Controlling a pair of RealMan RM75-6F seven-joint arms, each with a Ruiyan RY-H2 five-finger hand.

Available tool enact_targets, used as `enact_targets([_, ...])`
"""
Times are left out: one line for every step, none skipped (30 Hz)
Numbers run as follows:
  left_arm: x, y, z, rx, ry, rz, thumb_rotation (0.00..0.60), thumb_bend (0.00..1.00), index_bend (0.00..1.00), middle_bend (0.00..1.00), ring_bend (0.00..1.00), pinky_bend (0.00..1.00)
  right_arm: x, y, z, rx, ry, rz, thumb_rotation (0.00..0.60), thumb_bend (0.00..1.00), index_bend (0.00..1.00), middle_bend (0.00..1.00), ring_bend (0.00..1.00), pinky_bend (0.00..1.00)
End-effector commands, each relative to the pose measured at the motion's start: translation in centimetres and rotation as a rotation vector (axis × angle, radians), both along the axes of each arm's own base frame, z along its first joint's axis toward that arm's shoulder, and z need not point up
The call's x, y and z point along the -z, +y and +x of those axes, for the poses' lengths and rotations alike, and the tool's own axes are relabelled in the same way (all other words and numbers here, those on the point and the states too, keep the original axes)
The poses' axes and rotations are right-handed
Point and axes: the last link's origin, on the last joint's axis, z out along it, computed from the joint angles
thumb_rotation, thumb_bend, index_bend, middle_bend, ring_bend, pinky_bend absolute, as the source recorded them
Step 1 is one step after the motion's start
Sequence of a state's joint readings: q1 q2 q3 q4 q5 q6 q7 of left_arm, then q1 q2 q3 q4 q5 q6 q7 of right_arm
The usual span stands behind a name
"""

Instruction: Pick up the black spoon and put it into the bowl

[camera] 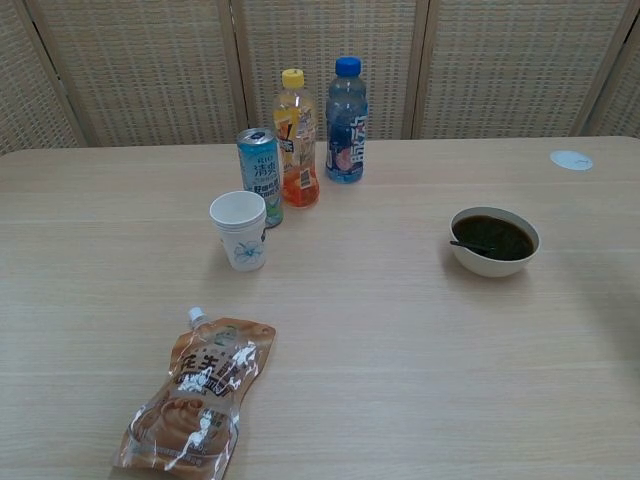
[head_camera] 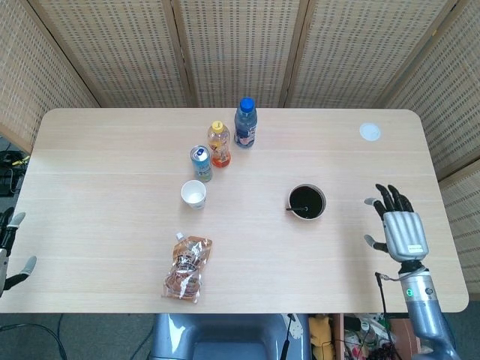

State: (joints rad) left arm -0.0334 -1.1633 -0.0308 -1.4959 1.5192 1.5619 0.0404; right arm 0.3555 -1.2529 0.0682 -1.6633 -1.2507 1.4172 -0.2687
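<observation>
The black spoon [head_camera: 300,207] [camera: 470,245] lies inside the white bowl [head_camera: 321,208] [camera: 492,265] with its dark inside, handle resting over the left rim. The bowl stands on the right half of the table. My right hand [head_camera: 399,229] hovers near the table's front right edge, well to the right of the bowl, fingers spread and holding nothing. My left hand [head_camera: 7,247] shows only partly at the far left edge of the head view, off the table, fingers apart. Neither hand appears in the chest view.
A blue bottle [head_camera: 245,123], an orange-drink bottle [head_camera: 219,144], a can [head_camera: 200,163] and a paper cup [head_camera: 193,194] stand left of centre. A brown pouch [head_camera: 187,268] lies near the front edge. A small white disc [head_camera: 370,132] sits at the back right.
</observation>
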Motion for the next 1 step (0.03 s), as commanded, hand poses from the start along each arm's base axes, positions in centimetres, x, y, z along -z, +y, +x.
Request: enact_targets([0.19, -0.38, 0.17, 0.003, -0.002, -0.005, 0.6, 0.33, 0.0, 0.0, 0.0, 0.0, 0.22, 1.39, -0.44, 0.005, 0.041, -0.016, 0.6, 0.21, 0.29, 0.15, 0.04, 0.18])
